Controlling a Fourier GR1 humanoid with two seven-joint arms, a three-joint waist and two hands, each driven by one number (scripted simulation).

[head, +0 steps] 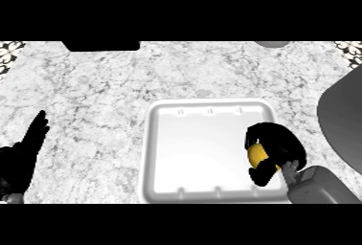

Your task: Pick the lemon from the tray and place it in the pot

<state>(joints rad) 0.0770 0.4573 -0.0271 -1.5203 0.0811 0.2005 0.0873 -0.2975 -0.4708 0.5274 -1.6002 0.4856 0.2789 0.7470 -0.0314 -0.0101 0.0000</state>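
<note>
Right hand: black right hand (277,148) curled round the lemon (257,154), fingers arched over the fruit and thumb tucked beneath it — only a yellow patch shows between them.
Lemon: held over the tray's right side, close to the rim; whether it touches the tray floor cannot be told.
Right forearm: grey, boxy forearm (318,187) entering from the lower right corner.
Tray: white tray (163,143), square with rounded corners and a raised, smooth lip; small notches mark its far and near walls; the floor looks glossy and plain.
Pot: dark grey pot (343,127), a broad curved shape at the right edge, cut off by the view; its inside does not show.
Left hand: black left hand (21,155) at the left edge, fingers straight and pointing up — holding nothing, resting well apart from the tray.
Counter: pale marble counter (99,86), veined in grey, with a speckled, mottled surface.
Far edge: a flat black shape (102,45) at the counter's top left.
</note>
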